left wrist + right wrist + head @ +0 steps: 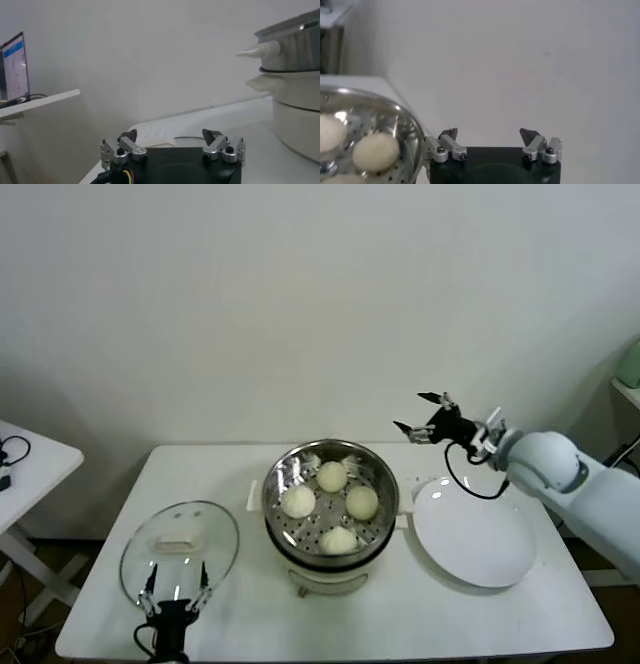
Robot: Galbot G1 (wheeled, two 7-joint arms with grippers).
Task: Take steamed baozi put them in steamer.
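Note:
Several cream-white baozi (332,476) lie on the perforated tray inside the shiny steel steamer (281,481) at the table's middle. In the right wrist view the baozi (376,150) and the steamer rim (413,131) show to one side. My right gripper (421,412) is open and empty, raised above the table's far side, right of the steamer and behind the white plate; it also shows in its wrist view (489,133). My left gripper (176,587) is open and empty at the table's front left edge, by the glass lid; it also shows in its wrist view (171,134), with the steamer (296,95) off to the side.
A round glass lid (215,534) with a white handle lies flat left of the steamer. A flat white plate (475,532) lies bare to its right. A small white side table (30,456) stands at far left. A wall is close behind the table.

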